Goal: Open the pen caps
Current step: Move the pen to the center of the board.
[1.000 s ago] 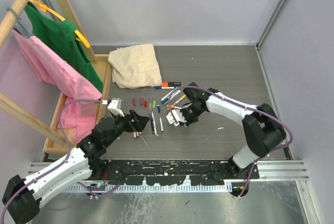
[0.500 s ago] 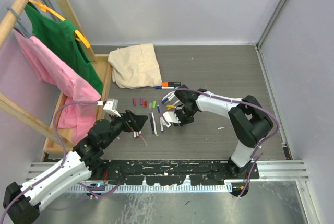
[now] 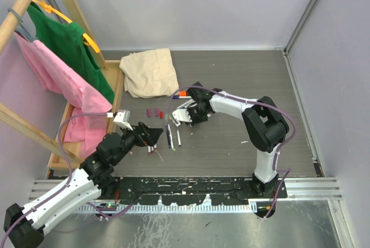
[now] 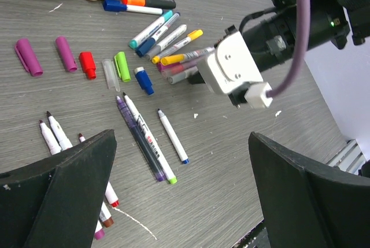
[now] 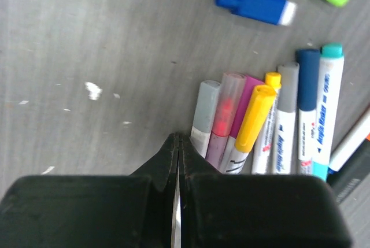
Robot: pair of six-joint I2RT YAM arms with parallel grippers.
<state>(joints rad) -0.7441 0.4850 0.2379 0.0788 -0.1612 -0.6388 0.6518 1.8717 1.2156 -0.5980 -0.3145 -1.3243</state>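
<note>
The left gripper [image 3: 151,135] is held wide open and empty over the grey table [image 3: 243,80]. The small loose plastic pen caps [image 4: 87,65], purple, red, green and blue, are laid in a row at its 12 o'clock. The right gripper [image 5: 177,144] is pressed shut on nothing, with the bunch of capped white pens [image 5: 257,115] at 1 o'clock of its tips. The bunch may be shoved apart by the shut tips, so no cap gets pinched. No box or cup is seen.
</note>
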